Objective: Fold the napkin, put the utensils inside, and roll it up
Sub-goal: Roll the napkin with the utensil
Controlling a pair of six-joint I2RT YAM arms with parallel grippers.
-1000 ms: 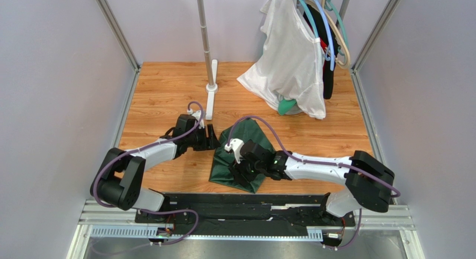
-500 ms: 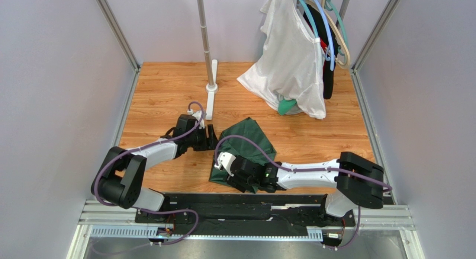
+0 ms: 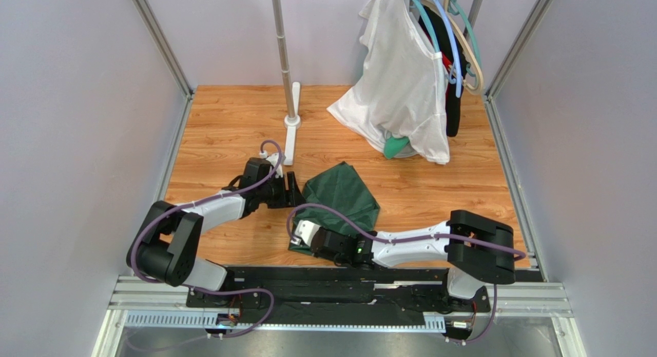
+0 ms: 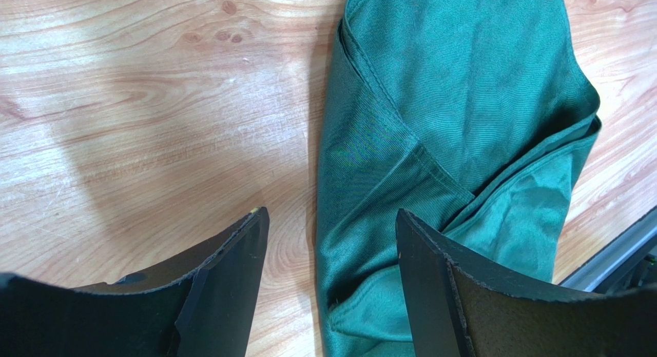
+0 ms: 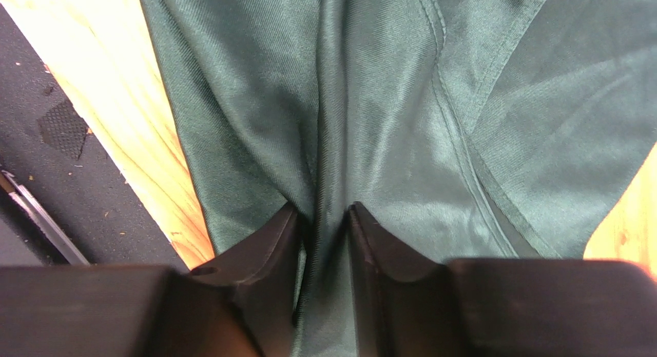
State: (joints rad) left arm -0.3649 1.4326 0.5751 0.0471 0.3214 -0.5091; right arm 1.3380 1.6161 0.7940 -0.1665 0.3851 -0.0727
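The dark green napkin (image 3: pixel 343 197) lies crumpled on the wooden table, also in the left wrist view (image 4: pixel 455 118) and the right wrist view (image 5: pixel 401 103). My right gripper (image 5: pixel 324 218) is low at the napkin's near-left corner, shut on a ridge of its cloth; in the top view it (image 3: pixel 308 245) is near the table's front edge. My left gripper (image 4: pixel 331 234) is open and empty, its fingers straddling the napkin's left edge; in the top view it (image 3: pixel 295 189) is just left of the cloth. No utensils are in view.
A white garment (image 3: pixel 401 80) hangs on hangers at the back right, with a bit of brighter green cloth (image 3: pixel 395 147) beneath it. A metal stand pole (image 3: pixel 284 49) with a white base (image 3: pixel 291 134) stands at the back centre. A black rail (image 3: pixel 347 284) runs along the front edge.
My right gripper has moved a little lower and closed further on the napkin's cloth. The left arm has not moved.
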